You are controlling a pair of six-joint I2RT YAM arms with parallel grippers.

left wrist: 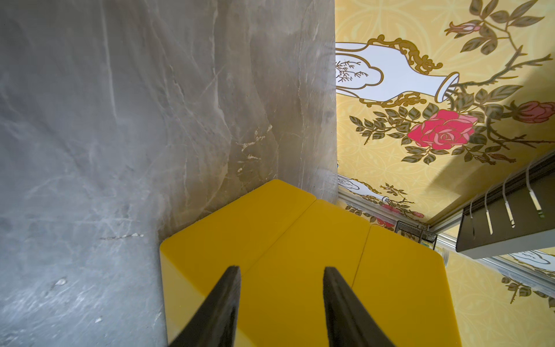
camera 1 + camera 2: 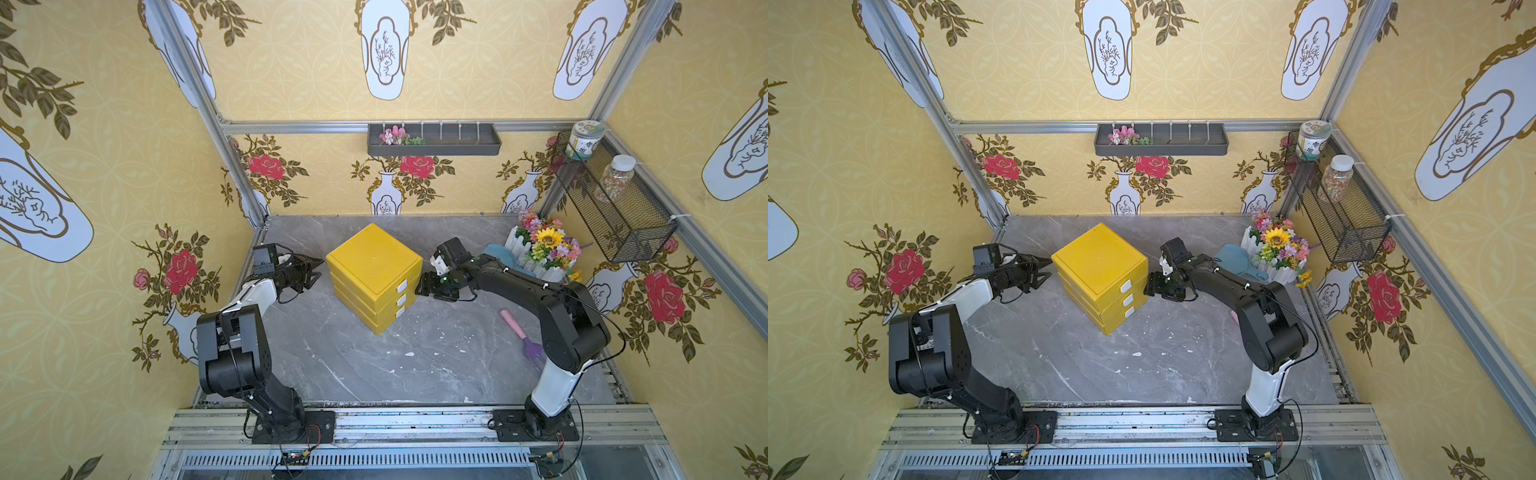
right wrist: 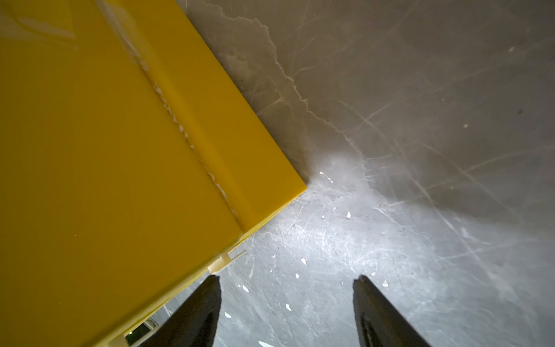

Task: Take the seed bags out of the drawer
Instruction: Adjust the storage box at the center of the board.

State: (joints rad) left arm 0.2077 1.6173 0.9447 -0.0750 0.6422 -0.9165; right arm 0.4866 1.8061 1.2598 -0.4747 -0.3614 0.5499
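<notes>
- Three drawers of the yellow plastic box-shaped cabinet (image 2: pixel 374 257) are sitting fully pushed in. The cabinet is standing mid-way across the grey marble-patterned worktop (image 2: pixel 374 365), a little toward its far edge.
- No seed bags are showing in any view. They are presumably lying inside a shut drawer, and I cannot tell which one.
- The right tool (image 2: pixel 426 287) is hovering low beside the cabinet's right corner, jaws standing apart and holding nothing.
- The left tool (image 2: pixel 316 270) is pointing at the cabinet's opposite side, jaws parted and gripping nothing.
- The step in hand is, I judge, turning the cabinet with both tools. The next move is calling for both tools to push on the cabinet and turn its handle side toward the right.
</notes>
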